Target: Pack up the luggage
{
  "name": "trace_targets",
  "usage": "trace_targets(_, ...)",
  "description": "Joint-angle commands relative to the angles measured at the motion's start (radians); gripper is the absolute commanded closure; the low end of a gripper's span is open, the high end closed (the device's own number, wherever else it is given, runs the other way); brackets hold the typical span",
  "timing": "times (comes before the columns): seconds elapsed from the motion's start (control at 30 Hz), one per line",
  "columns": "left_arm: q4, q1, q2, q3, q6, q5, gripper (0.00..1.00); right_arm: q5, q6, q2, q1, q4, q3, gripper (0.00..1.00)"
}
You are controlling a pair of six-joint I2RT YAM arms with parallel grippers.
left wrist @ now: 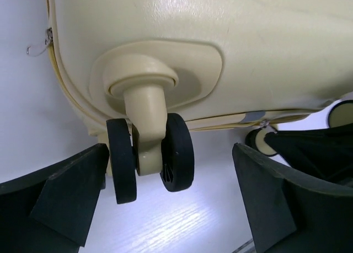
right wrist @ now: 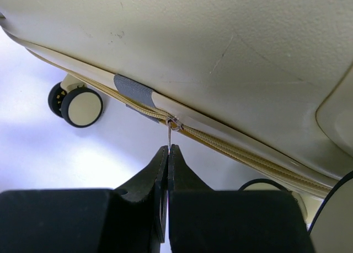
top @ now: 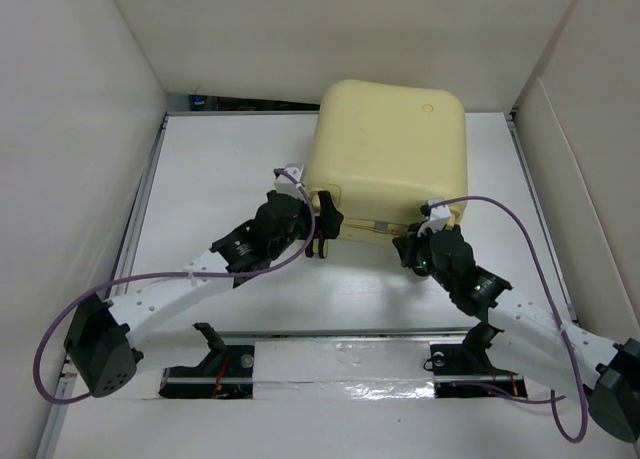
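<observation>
The pale yellow suitcase lies closed on the white table, wheels toward the arms. My left gripper is open at its near left corner. In the left wrist view the black-and-cream twin wheel hangs between the fingers, close to the left finger. My right gripper is at the near right edge. In the right wrist view it is shut on the thin metal zipper pull hanging from the slider on the zipper.
White walls enclose the table on the left, back and right. A second wheel shows in the right wrist view, left of the grey zipper tab. Purple cables loop off both arms.
</observation>
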Motion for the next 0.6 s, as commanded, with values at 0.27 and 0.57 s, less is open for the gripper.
trace_targets(0.27,0.115,0.026,0.004,0.000,-0.047,0.019,0.21,-0.059,0.001,-0.026,0.006,0.066,0.000,1.00)
trace_targets(0.57,0.097,0.026,0.058,0.015,-0.048,-0.041,0.62,-0.054,0.007,-0.029,0.006,0.078,-0.003,1.00)
